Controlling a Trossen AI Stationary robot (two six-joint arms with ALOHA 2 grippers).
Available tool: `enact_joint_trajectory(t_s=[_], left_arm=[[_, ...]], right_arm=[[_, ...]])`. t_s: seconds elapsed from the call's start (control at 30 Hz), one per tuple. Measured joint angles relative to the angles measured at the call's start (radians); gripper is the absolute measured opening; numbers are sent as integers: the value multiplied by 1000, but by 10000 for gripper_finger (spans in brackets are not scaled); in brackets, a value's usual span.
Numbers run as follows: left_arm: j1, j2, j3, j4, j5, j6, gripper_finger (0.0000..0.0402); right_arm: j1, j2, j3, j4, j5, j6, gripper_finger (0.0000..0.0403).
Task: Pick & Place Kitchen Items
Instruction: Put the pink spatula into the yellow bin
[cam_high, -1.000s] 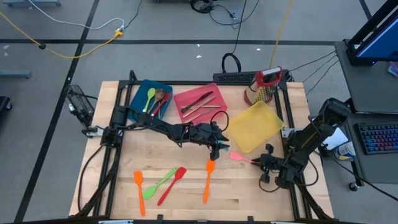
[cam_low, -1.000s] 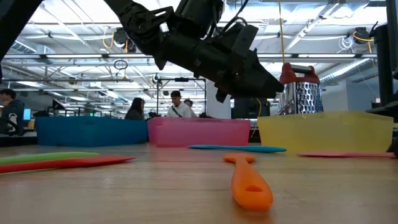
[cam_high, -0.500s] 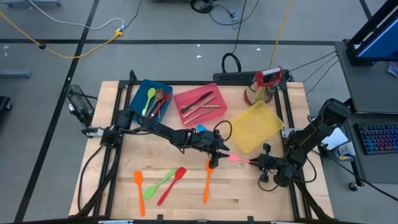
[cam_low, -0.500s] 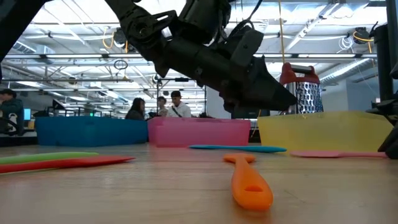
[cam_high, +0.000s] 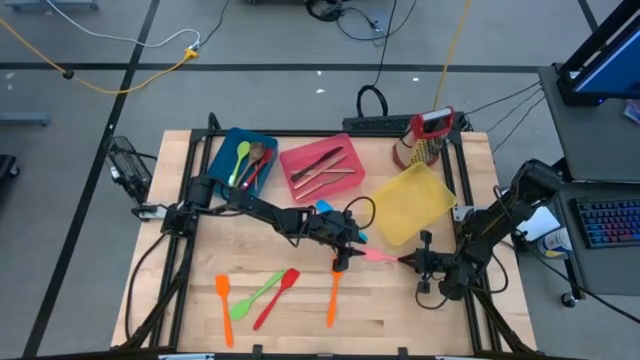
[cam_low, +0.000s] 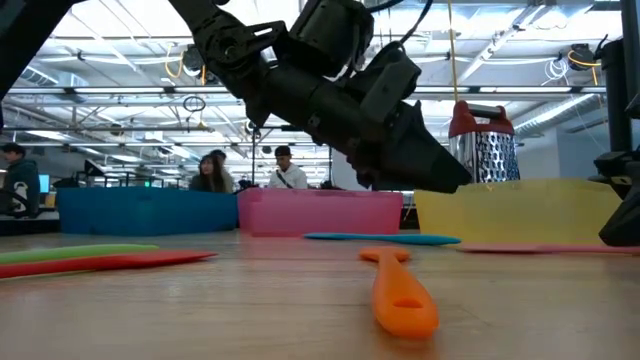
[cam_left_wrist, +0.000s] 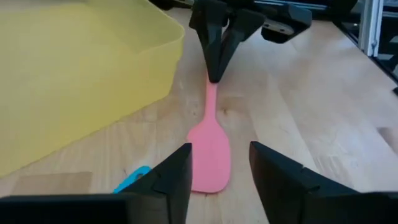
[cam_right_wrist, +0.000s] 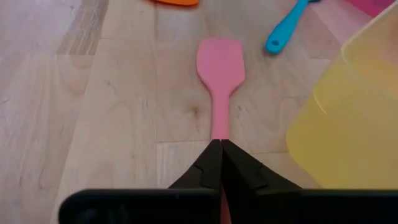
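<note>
The right gripper (cam_right_wrist: 216, 163) is clenching the handle of the pink spatula (cam_right_wrist: 220, 68), which is lying flat on the tabletop (cam_high: 300, 310) just beside the yellow bin (cam_high: 412, 203). The left gripper (cam_left_wrist: 219, 171) is hovering over the spatula's blade with its fingers spread (a blue utensil (cam_right_wrist: 287, 23) is lying nearby).

The table (cam_high: 400, 310) was pale, matt wood with visible grain. My pink spatula (cam_left_wrist: 208, 152) looked like smooth, matt silicone. The yellow bin (cam_left_wrist: 74, 68) was smooth, slightly glossy translucent plastic. My fingers (cam_left_wrist: 283, 183) were matt black plastic. The grater (cam_low: 490, 150) was shiny perforated metal.
</note>
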Motion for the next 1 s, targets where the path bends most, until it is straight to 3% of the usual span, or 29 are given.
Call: enact_joint_trajectory(t_s=[0.2, 0.37, 0.73, 0.9, 1.0], left_arm=[[14, 1, 0, 57, 29, 18, 236], [9, 93, 24, 174, 41, -51, 273], [-2, 139, 47, 146, -4, -47, 240], [-3, 144, 47, 139, -4, -49, 230], [-5, 148, 47, 123, -5, -52, 230]], right_arm=[[-8, 0, 0, 6, -11, -10, 1], [-8, -1, 0, 16, -24, 20, 6], [10, -3, 3, 11, -77, 43, 85], [52, -3, 3, 0, -100, 101, 92], [77, -2, 2, 18, -68, 55, 89]])
